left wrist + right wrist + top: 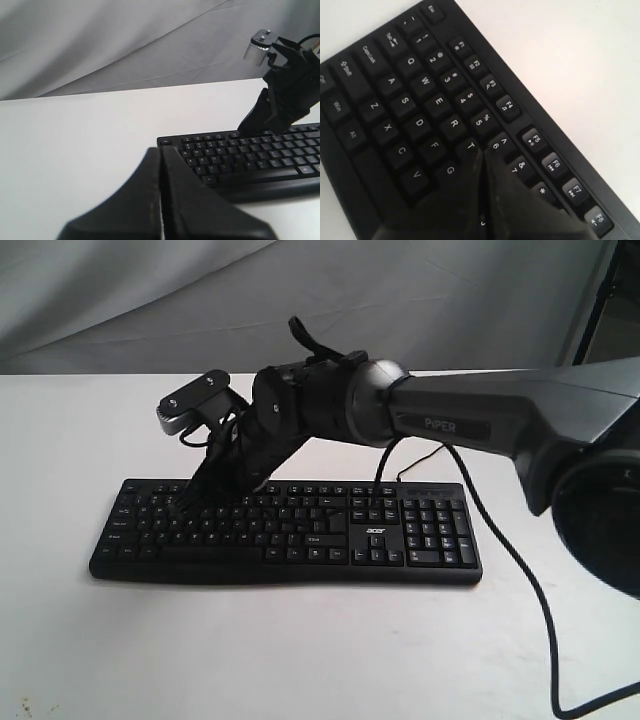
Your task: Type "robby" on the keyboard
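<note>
The black keyboard [300,540] with white legends lies flat on the white table [300,660]. My right arm reaches across to its left half. The right gripper [186,502] is shut with nothing in it, its tips [482,151] pointing down at the letter rows right beside the T key [470,145], between T and 6. The key under the tips is hidden, and whether they touch it cannot be told. The left gripper [161,149] is shut and empty, hanging off the keyboard's [260,160] left end; it is out of the exterior view. The right gripper [248,127] also shows there.
The keyboard's thin black cable [520,570] runs from its back edge back and to the right, behind my right arm. A grey cloth backdrop [150,300] hangs behind the table. Bare white tabletop [75,150] lies left of the keyboard.
</note>
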Motion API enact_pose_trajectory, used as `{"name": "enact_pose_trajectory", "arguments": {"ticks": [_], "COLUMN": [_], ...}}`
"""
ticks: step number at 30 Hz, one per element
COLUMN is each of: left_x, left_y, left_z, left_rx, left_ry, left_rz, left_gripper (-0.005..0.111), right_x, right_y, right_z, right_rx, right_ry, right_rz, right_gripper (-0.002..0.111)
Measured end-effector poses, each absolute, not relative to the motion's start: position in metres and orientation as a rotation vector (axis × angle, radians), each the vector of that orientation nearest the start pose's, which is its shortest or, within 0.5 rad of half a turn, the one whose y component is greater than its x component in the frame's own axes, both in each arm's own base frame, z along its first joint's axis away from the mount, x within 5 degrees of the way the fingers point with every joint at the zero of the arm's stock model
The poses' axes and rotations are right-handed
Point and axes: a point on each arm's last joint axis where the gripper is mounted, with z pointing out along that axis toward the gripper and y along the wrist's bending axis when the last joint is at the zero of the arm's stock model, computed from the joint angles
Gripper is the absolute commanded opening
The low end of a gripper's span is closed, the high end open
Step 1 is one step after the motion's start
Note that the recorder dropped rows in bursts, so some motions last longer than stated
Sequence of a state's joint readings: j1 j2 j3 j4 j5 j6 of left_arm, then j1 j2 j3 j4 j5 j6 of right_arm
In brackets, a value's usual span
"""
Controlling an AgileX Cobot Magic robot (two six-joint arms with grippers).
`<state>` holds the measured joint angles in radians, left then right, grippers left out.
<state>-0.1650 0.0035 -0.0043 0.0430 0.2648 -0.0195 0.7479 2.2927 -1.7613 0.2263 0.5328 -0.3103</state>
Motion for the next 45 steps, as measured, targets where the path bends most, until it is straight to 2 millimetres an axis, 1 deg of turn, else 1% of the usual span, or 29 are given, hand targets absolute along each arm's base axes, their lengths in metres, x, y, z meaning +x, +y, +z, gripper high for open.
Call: {"name": "enact_pose_trajectory", "arguments": {"ticks": [4,14,19,32,34,36,38,40,42,43,44,45], "left_x": [0.055,0.055,0.055,0.055,0.055,0.055,0.055,0.055,0.055,0.055,0.055,0.055], "left_y": [-0.008,-0.008,-0.008,-0.008,-0.008,-0.008,-0.008,-0.008,-0.008,-0.008,-0.008,-0.008], "left_z": [0.19,0.19,0.19,0.19,0.19,0.19,0.19,0.19,0.19,0.19,0.19,0.19], "left_rx": [0.155,0.155,0.155,0.155,0.155,0.155,0.155,0.155,0.155,0.155,0.155,0.155], "left_ry": [1.741,1.741,1.741,1.741,1.741,1.741,1.741,1.741,1.741,1.741,1.741,1.741], "left_rz": [-0.095,-0.095,-0.095,-0.095,-0.095,-0.095,-0.095,-0.095,-0.095,-0.095,-0.095,-0.095], "left_gripper": [0.0,0.0,0.0,0.0,0.0,0.0,0.0,0.0,0.0,0.0,0.0,0.0], "right_x": [0.361,0.364,0.364,0.365,0.365,0.366,0.366,0.364,0.357,0.351,0.342,0.327], "right_y": [0.35,0.351,0.351,0.352,0.352,0.352,0.352,0.351,0.345,0.339,0.33,0.316], "right_z": [0.136,0.137,0.128,0.124,0.117,0.115,0.119,0.134,0.167,0.184,0.205,0.221], "right_rx": [-1.128,-1.112,-1.113,-1.112,-1.113,-1.107,-1.105,-1.112,-1.116,-1.112,-1.099,-1.092], "right_ry": [2.344,2.319,2.329,2.331,2.338,2.335,2.33,2.324,2.29,2.271,2.239,2.227], "right_rz": [0.383,0.386,0.381,0.379,0.375,0.378,0.38,0.385,0.388,0.39,0.395,0.395], "right_gripper": [0.0,0.0,0.0,0.0,0.0,0.0,0.0,0.0,0.0,0.0,0.0,0.0]}}
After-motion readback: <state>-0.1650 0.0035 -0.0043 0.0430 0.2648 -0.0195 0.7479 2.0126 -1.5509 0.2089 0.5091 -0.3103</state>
